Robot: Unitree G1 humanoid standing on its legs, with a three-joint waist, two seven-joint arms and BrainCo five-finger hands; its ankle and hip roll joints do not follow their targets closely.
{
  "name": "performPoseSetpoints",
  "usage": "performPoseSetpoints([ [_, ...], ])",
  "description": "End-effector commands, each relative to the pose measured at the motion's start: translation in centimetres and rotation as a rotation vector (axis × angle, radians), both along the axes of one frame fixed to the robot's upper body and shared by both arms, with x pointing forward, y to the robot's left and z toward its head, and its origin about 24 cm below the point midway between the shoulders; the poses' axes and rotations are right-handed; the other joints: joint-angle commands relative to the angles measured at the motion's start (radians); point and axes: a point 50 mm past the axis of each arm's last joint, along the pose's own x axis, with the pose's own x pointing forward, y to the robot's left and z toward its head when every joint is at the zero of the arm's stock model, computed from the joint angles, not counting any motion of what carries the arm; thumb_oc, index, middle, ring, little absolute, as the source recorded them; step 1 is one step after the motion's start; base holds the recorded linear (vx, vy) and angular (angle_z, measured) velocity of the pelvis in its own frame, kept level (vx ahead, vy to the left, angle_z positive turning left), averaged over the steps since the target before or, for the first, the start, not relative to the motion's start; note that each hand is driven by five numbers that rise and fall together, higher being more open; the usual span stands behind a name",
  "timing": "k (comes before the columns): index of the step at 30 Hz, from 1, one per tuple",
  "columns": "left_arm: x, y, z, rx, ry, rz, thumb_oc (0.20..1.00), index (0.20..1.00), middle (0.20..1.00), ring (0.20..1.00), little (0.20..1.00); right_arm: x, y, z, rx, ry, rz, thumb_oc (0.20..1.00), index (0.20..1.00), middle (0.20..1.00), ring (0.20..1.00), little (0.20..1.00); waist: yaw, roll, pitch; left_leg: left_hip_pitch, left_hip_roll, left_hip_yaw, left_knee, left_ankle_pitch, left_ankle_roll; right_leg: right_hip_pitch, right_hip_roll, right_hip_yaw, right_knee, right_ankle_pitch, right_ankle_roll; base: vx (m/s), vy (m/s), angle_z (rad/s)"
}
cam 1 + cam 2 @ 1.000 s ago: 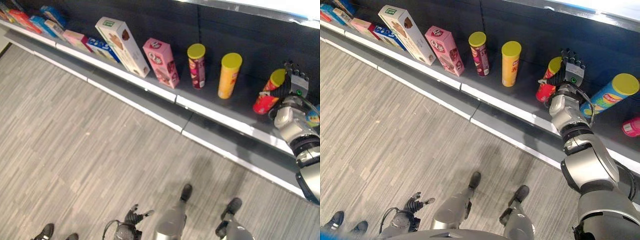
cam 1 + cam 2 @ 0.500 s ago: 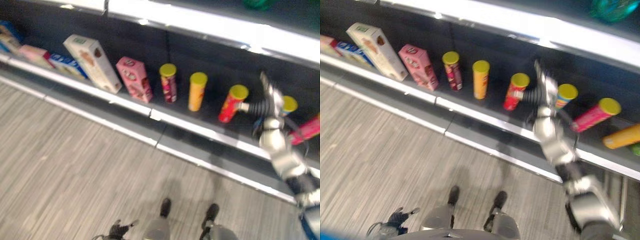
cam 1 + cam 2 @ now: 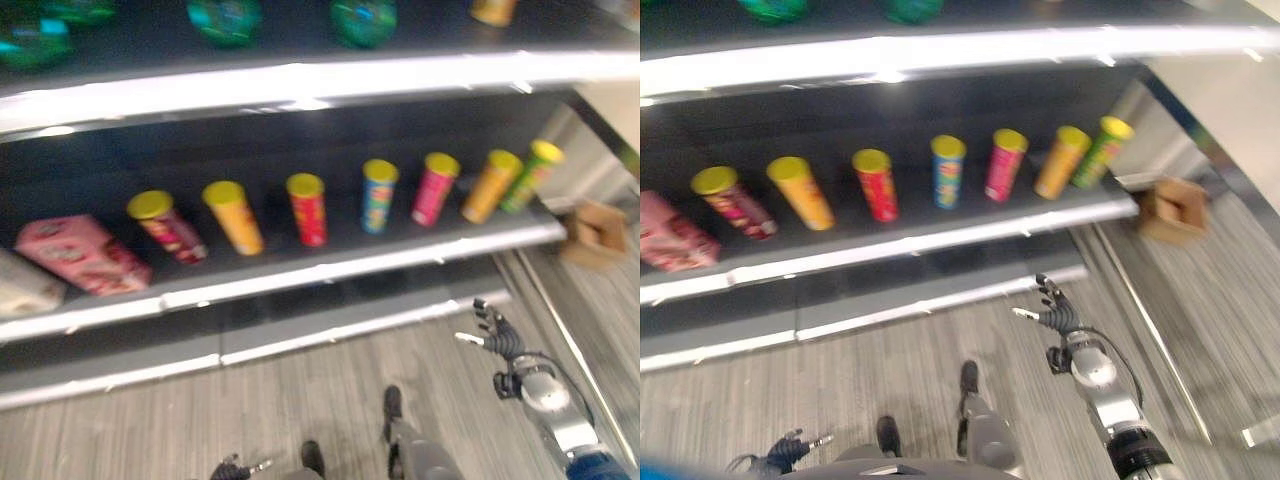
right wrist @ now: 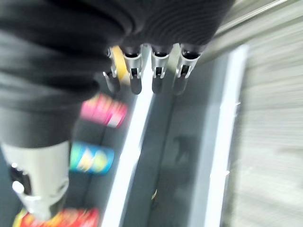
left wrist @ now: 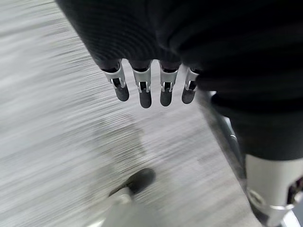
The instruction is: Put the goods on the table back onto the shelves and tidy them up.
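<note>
Seven tall cylindrical snack cans with yellow lids are seen in a row on the dark shelf (image 3: 330,262), from a maroon can (image 3: 166,226) through a red can (image 3: 308,208) to a green can (image 3: 530,174). The right hand (image 3: 1055,310) is held over the floor, well apart from them, fingers spread, grasping nothing. The left hand (image 5: 151,85) is shown with straight, empty fingers. A pink carton (image 3: 82,255) lies beside the maroon can.

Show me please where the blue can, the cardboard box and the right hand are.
blue can (image 3: 379,197): left eye view, middle of its body.
cardboard box (image 3: 1174,208): right eye view, its front wall.
right hand (image 3: 1058,313): right eye view, its palm, fingers spread.
</note>
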Motion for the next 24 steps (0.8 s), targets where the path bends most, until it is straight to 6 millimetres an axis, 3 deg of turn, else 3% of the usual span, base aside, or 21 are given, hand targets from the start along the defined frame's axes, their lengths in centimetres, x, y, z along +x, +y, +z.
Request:
performPoseSetpoints([
  [1,-1.4,2.0,0.3,0.052,0.044,-0.005,1.0,1.0,1.0,1.0,1.0,2.8,-1.7,5.5,-0.047,-0.248,-0.033,1.0,1.0,1.0,1.0,1.0,0.047,-0.011,-0.001,-0.008,0.026,-0.066,0.011,-0.042,-0.049,0.042,-0.167,0.012,0.132,-0.135,0.044,-0.05,-0.284,-1.24],
  [2,-1.4,2.5,0.5,0.056,0.029,0.027,1.0,1.0,1.0,1.0,1.0,2.7,-2.4,6.9,-0.085,-0.29,-0.034,1.0,1.0,1.0,1.0,1.0,0.058,-0.023,-0.025,-0.022,0.056,-0.022,0.031,-0.042,-0.068,0.074,-0.257,-0.024,0.085,-0.033,0.079,-0.02,-0.319,-1.14],
  [3,-1.3,2.7,0.7,0.054,0.017,0.041,1.0,1.0,1.0,1.0,1.0,2.6,-2.7,7.6,-0.104,-0.31,-0.03,1.0,1.0,1.0,1.0,1.0,0.062,-0.029,-0.036,-0.029,0.072,-0.006,0.039,-0.039,-0.078,0.084,-0.289,-0.044,0.066,0.006,0.087,-0.02,-0.321,-0.97],
  [4,-1.3,2.7,0.7,0.054,0.018,0.041,1.0,1.0,1.0,1.0,1.0,2.6,-2.7,7.6,-0.104,-0.309,-0.031,1.0,1.0,1.0,1.0,1.0,0.063,-0.029,-0.037,-0.03,0.072,-0.005,0.04,-0.04,-0.078,0.084,-0.288,-0.044,0.062,0.009,0.087,-0.01,-0.259,-0.99],
  [5,-1.2,3.1,0.9,0.06,0.003,0.059,1.0,1.0,1.0,1.0,1.0,2.6,-3.1,8.5,-0.125,-0.335,-0.024,1.0,1.0,1.0,1.0,1.0,0.069,-0.035,-0.045,-0.036,0.092,0.018,0.048,-0.035,-0.092,0.096,-0.309,-0.07,0.032,0.053,0.1,0.02,-0.481,-0.98],
  [6,-1.1,3.8,1.3,0.069,-0.02,0.092,1.0,1.0,1.0,1.0,1.0,2.4,-3.9,10.7,-0.179,-0.396,-0.011,1.0,1.0,1.0,1.0,1.0,0.072,-0.058,-0.059,-0.03,0.141,0.051,0.055,-0.021,-0.126,0.101,-0.323,-0.099,-0.003,0.079,0.109,0.02,-0.486,-0.87],
  [7,-1.2,3.8,1.3,0.068,-0.019,0.09,1.0,1.0,1.0,1.0,1.0,2.4,-3.9,10.7,-0.179,-0.395,-0.013,1.0,1.0,1.0,1.0,1.0,0.075,-0.057,-0.06,-0.029,0.143,0.052,0.056,-0.02,-0.127,0.1,-0.321,-0.098,-0.003,0.079,0.108,0.09,-0.658,-0.94],
  [8,-0.9,4.4,1.6,0.074,-0.047,0.115,1.0,1.0,1.0,1.0,1.0,2.2,-4.4,12.9,-0.187,-0.474,-0.013,1.0,1.0,1.0,1.0,1.0,0.071,-0.076,-0.068,-0.016,0.196,0.086,0.071,-0.001,-0.165,0.091,-0.285,-0.091,-0.012,0.055,0.11,0.11,-0.688,-1.46],
  [9,-0.7,4.7,1.9,0.069,-0.073,0.14,1.0,1.0,1.0,1.0,1.0,2.1,-5.0,14.9,-0.19,-0.544,-0.02,1.0,1.0,1.0,1.0,1.0,0.068,-0.087,-0.076,0.006,0.255,0.098,0.079,0.015,-0.201,0.095,-0.234,-0.107,-0.029,-0.04,0.11,0.15,-0.886,-1.53],
  [10,-0.6,4.7,1.9,0.06,-0.084,0.163,1.0,1.0,1.0,1.0,1.0,1.8,-5.4,15.8,-0.197,-0.582,-0.037,1.0,1.0,1.0,1.0,1.0,0.063,-0.081,-0.074,0.002,0.295,0.099,0.095,0.053,-0.221,0.1,-0.196,-0.104,-0.029,-0.081,0.098,0.1,-0.572,-1.07],
  [11,-0.6,4.6,1.9,0.059,-0.084,0.162,1.0,1.0,1.0,1.0,1.0,1.7,-5.5,15.8,-0.198,-0.582,-0.038,1.0,1.0,1.0,1.0,1.0,0.064,-0.076,-0.074,0.001,0.302,0.097,0.096,0.055,-0.225,0.101,-0.19,-0.106,-0.029,-0.084,0.096,0.08,-0.509,-0.5],
  [12,-0.3,4.1,1.8,0.021,-0.115,0.221,1.0,1.0,1.0,1.0,1.0,1.6,-6.2,17.3,-0.193,-0.66,-0.092,1.0,1.0,1.0,1.0,1.0,0.052,-0.052,-0.066,-0.02,0.377,0.09,0.172,0.178,-0.246,0.118,-0.103,-0.109,-0.045,-0.145,0.054,0.04,-0.311,-0.27],
  [13,-0.3,4.1,1.8,0.021,-0.115,0.221,1.0,1.0,1.0,1.0,1.0,1.6,-6.2,17.3,-0.193,-0.661,-0.092,1.0,1.0,1.0,1.0,1.0,0.051,-0.05,-0.066,-0.021,0.379,0.088,0.173,0.178,-0.246,0.119,-0.101,-0.111,-0.046,-0.145,0.054,0.09,-0.441,-0.25],
  [15,-0.1,3.5,1.6,-0.003,-0.123,0.226,1.0,1.0,1.0,1.0,1.0,1.7,-6.6,18.6,-0.25,-0.716,-0.127,1.0,1.0,1.0,1.0,1.0,0.046,-0.041,-0.056,-0.032,0.406,0.065,0.255,0.232,-0.238,0.156,-0.032,-0.102,-0.095,-0.178,0.012,0.12,-0.383,-0.4],
  [16,0.0,3.2,1.5,-0.01,-0.125,0.224,1.0,1.0,1.0,1.0,1.0,2.0,-6.6,19.2,-0.273,-0.74,-0.133,1.0,1.0,1.0,1.0,1.0,0.054,-0.046,-0.044,-0.065,0.379,0.001,0.331,0.212,-0.215,0.168,-0.009,-0.076,-0.118,-0.188,-0.005,0.17,-0.558,-0.62],
  [17,-0.3,2.7,1.2,-0.019,-0.125,0.232,1.0,1.0,1.0,1.0,1.0,2.5,-6.1,19.9,-0.309,-0.766,-0.118,1.0,1.0,1.0,1.0,1.0,0.082,-0.077,-0.023,-0.15,0.228,-0.153,0.377,0.051,-0.145,0.176,0.013,-0.019,-0.134,-0.199,-0.027,0.16,-0.478,-0.7],
  [18,-0.5,2.5,1.1,-0.026,-0.119,0.229,1.0,1.0,1.0,1.0,1.0,2.9,-6.2,20.1,-0.344,-0.763,-0.121,1.0,1.0,1.0,1.0,1.0,0.095,-0.088,-0.016,-0.181,0.149,-0.205,0.373,-0.027,-0.119,0.182,0.025,0.009,-0.136,-0.204,-0.028,0.07,-0.323,-0.57],
  [19,-0.5,2.5,1.1,-0.026,-0.121,0.23,1.0,1.0,1.0,1.0,1.0,3.0,-6.2,20.1,-0.344,-0.766,-0.121,1.0,1.0,1.0,1.0,1.0,0.09,-0.096,-0.013,-0.195,0.138,-0.197,0.379,-0.016,-0.103,0.171,0.011,-0.002,-0.134,-0.192,-0.03,0.13,-0.177,-1.24],
  [20,-0.9,1.9,0.7,-0.032,-0.089,0.194,1.0,1.0,1.0,1.0,1.0,3.4,-6.4,20.5,-0.365,-0.773,-0.132,1.0,1.0,1.0,1.0,1.0,0.114,-0.088,-0.009,-0.25,0.025,-0.239,0.319,-0.037,-0.076,0.181,0.04,0.033,-0.139,-0.199,-0.031,0.13,-0.096,-1.03],
  [21,-1.0,1.6,0.6,-0.038,-0.08,0.179,1.0,1.0,1.0,1.0,1.0,3.6,-6.5,20.6,-0.363,-0.771,-0.139,1.0,1.0,1.0,1.0,1.0,0.123,-0.078,-0.009,-0.278,-0.009,-0.233,0.284,-0.008,-0.072,0.184,0.055,0.04,-0.139,-0.203,-0.032,0.25,-0.145,-0.94],
  [24,-0.9,1.4,0.5,-0.045,-0.078,0.153,1.0,1.0,1.0,1.0,1.0,4.1,-7.0,20.9,-0.374,-0.771,-0.167,1.0,1.0,1.0,1.0,1.0,0.146,-0.043,-0.013,-0.354,-0.053,-0.132,0.123,0.11,-0.086,0.207,0.114,0.052,-0.139,-0.229,-0.035,0.23,-0.071,-0.19],
])
